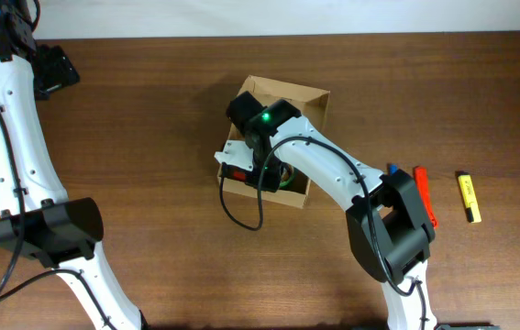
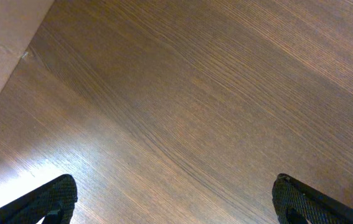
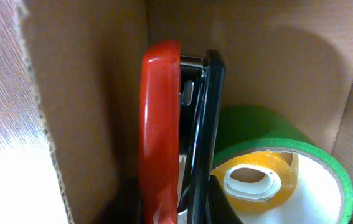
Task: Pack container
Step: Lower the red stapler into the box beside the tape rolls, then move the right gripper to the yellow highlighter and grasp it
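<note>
The container (image 1: pixel 307 95), a tan cardboard box, stands open at mid-table. My right gripper (image 3: pixel 182 213) reaches down into it, shut on a red and black stapler (image 3: pixel 160 124) that it holds lengthwise along the box's front wall. Beside the stapler in the box lies a green tape roll (image 3: pixel 325 168) with a smaller amber tape roll (image 3: pixel 251 186) in its middle. In the overhead view the stapler's red end (image 1: pixel 235 170) shows at the box's left side, under the arm. My left gripper (image 2: pixel 176 208) hangs open over bare wood at the far left, holding nothing.
Right of the box lie a blue pen (image 1: pixel 392 170), a red marker (image 1: pixel 425 197) and a yellow highlighter (image 1: pixel 468 197). The right arm's black cable (image 1: pixel 232 211) loops over the table in front of the box. A pale surface (image 2: pixel 2 50) shows beyond the table's edge.
</note>
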Available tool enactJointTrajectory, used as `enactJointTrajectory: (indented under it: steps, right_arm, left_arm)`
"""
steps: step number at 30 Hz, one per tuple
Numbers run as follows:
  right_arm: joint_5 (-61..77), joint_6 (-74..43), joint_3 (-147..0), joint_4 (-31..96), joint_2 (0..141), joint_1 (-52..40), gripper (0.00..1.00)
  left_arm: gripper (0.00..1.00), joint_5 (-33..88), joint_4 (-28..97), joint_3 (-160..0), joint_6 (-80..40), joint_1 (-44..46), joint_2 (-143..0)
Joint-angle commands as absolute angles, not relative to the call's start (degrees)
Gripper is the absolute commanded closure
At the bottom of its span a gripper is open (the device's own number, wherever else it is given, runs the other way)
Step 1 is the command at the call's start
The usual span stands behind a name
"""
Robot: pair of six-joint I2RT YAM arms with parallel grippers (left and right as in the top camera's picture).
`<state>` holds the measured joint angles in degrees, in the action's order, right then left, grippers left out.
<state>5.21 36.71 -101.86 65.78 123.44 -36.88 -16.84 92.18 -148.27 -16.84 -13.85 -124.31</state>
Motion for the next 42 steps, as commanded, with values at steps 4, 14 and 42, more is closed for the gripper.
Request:
enactJointTrajectory:
  steps: [4,14,42]
  right_arm:
    - [7.6,37.5,-100.1,65.2,127.2,-37.9,0.96]
    - [6.7,36.8,-99.9,65.1,127.1,-37.9,0.56]
    - [-12.3,-7.0,-100.0,69.0,99.1,-12.8,0.84]
  left_arm:
    - [0.0,-16.7,92.2,-148.1,-16.6,-14.0,-125.3]
    - [0.0,-16.7,92.2,-148.1,-16.6,-14.0,-125.3]
    - [0.0,-16.7,92.2,-148.1,-16.6,-14.0,-125.3]
